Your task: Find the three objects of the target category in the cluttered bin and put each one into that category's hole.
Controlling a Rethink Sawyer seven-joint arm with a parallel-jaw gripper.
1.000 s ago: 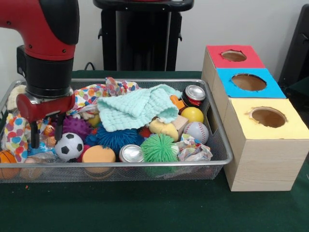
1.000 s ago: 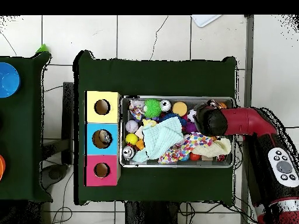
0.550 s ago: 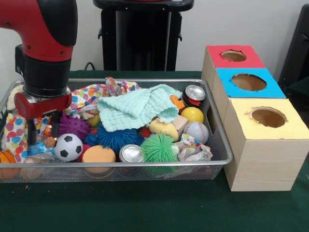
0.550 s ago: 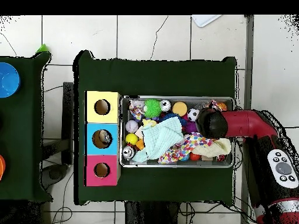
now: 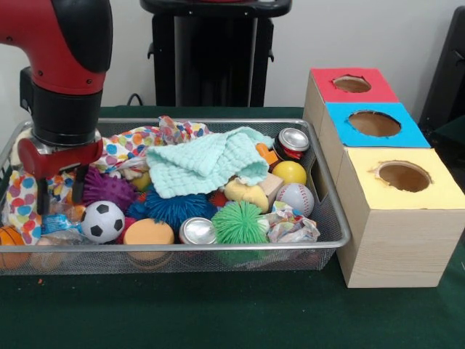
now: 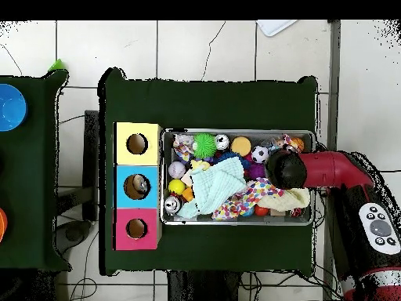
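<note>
At nine o'clock in the bin [image 5: 330, 218], my gripper [image 5: 58, 195] hangs with fingers spread and empty above the clutter, likely hunting balls; the soccer ball [image 5: 102, 220] lies just at four o'clock of it, unburied

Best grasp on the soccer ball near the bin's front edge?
Come straight down on the soccer ball and close the jaws across its widest part. It is round, its top is uncovered, and the purple spiky ball crowds one side, so a side approach looks blocked.
</note>
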